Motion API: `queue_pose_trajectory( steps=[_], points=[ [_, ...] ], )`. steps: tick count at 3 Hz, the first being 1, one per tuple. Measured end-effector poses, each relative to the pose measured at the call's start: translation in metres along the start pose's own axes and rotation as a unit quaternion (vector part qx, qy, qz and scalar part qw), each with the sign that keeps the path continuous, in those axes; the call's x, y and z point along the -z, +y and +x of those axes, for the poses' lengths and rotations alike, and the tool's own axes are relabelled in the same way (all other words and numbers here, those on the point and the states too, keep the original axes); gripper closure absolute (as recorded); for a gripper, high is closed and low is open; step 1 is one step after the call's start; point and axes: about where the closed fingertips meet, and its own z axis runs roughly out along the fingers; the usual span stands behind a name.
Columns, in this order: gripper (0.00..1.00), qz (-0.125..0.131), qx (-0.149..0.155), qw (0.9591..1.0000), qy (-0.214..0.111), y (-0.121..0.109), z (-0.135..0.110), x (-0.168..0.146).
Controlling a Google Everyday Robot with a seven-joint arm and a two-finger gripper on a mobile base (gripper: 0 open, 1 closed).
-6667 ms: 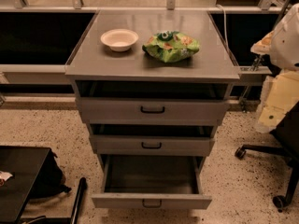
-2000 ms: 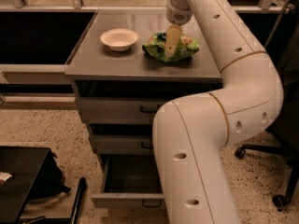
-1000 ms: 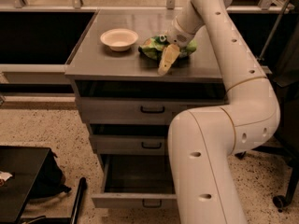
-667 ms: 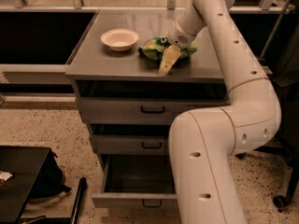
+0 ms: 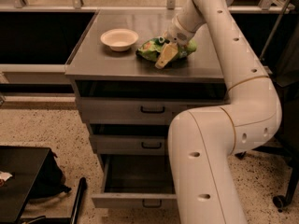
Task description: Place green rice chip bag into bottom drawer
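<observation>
**Q:** Entry one, the gripper (image 5: 164, 56): where is it recorded, and in what state?

**A:** It is recorded at upper centre of the frame, set against the near side of the green rice chip bag (image 5: 147, 52). Whether it is clenched or released cannot be told. Contact with the bag is seen, but a grasp is not confirmed.

**Q:** Entry two, the bag's place?

**A:** It is listed as lying crumpled on the cabinet top (image 5: 93, 57), to the right of the white bowl (image 5: 119, 38) and apart from it. The bottom drawer (image 5: 133, 200) is noted pulled open at lower centre. Its dark interior is partly hidden by the arm (image 5: 243, 83).

**Q:** Which hazards are to be logged?

**A:** Three are judged possible.
- **Slip:** If the crinkled foil is taken only at one edge, the bag may be dropped once lifted. If it is pushed rather than pinched, it may be slid toward the bowl.
- **Snag:** The two shallower drawers (image 5: 126, 110) are placed between the cabinet top and the target. The bag may be caught on their fronts while it is lowered.
- **Misplacement:** Much of the drawer opening is covered by the arm, so the release point may be misjudged. The bag may then be left on the front panel's rim or on the floor.
</observation>
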Motion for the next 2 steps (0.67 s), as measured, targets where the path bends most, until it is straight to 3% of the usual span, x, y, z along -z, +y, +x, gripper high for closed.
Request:
queue_pose_trajectory(
  steps=[1,2],
  points=[
    [0.63,0.028,0.013,0.9995,-0.001,0.0,-0.02,0.044],
    [0.87,0.053,0.008,0.9985,0.002,0.013,-0.038,0.111]
  ],
)
